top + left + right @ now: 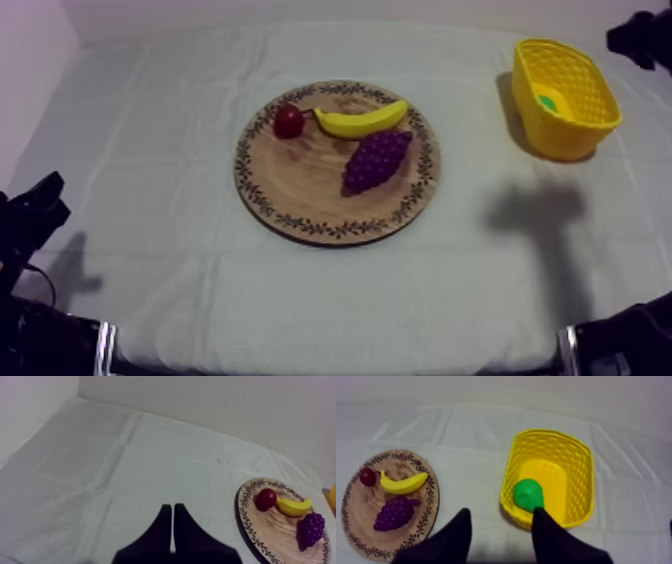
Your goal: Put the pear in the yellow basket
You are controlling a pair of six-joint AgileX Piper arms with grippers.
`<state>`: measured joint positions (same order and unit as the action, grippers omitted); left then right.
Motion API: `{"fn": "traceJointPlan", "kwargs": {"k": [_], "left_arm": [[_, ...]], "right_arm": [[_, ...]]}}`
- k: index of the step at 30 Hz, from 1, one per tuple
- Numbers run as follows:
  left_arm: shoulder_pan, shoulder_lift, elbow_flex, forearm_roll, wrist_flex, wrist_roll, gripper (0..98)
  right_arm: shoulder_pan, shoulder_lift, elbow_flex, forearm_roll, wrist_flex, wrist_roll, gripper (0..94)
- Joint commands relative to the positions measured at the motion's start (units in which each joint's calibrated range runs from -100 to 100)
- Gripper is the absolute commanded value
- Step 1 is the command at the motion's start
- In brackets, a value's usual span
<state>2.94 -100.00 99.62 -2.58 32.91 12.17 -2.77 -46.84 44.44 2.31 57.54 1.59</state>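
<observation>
The green pear (527, 494) lies inside the yellow basket (551, 436), against its near wall. My right gripper (501, 512) hangs above the basket's near rim, open, with nothing between its fingers. From above, the pear (548, 101) shows as a green spot in the basket (585, 125) at the far right, and my right arm (642, 36) comes in at the upper right. The wooden board (300, 180) lies mid-table. My left gripper (172, 512) is shut on nothing and rests low at the left (38, 203).
On the board lie a banana (360, 121), a small red fruit (289, 121) and a bunch of purple grapes (376, 160). Bare cloth runs between board and basket. The basket stands near the table's far right edge.
</observation>
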Motion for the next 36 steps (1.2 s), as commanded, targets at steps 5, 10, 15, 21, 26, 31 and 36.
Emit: {"fn": "traceJointPlan", "kwargs": {"k": [5,10,15,21,26,31,36], "left_arm": [[0.0,0.0,0.0,0.02,0.0,0.0,0.1],[0.0,0.0,0.0,0.02,0.0,0.0,0.1],[0.0,0.0,0.0,0.02,0.0,0.0,0.1],[0.0,0.0,0.0,0.02,0.0,0.0,0.1],[0.0,0.0,0.0,0.02,0.0,0.0,0.1],[0.0,0.0,0.0,0.02,0.0,0.0,0.1],[0.0,0.0,0.0,0.02,0.0,0.0,0.1]], "right_arm": [[1.6,-20.9,12.8,1.1,-4.6,-1.3,15.7],[2.4,-29.6,23.4,0.8,-8.7,-0.9,7.8],[2.6,-36.3,34.2,0.3,-12.8,-0.6,1.8],[3.0,-44.0,45.8,-0.8,-15.0,0.3,0.6],[4.0,-47.8,52.5,-2.1,-15.8,0.5,0.4],[4.6,-48.7,54.4,-2.9,-16.7,0.1,0.4],[4.7,-48.8,55.0,-3.1,-18.0,0.8,0.5]]}}
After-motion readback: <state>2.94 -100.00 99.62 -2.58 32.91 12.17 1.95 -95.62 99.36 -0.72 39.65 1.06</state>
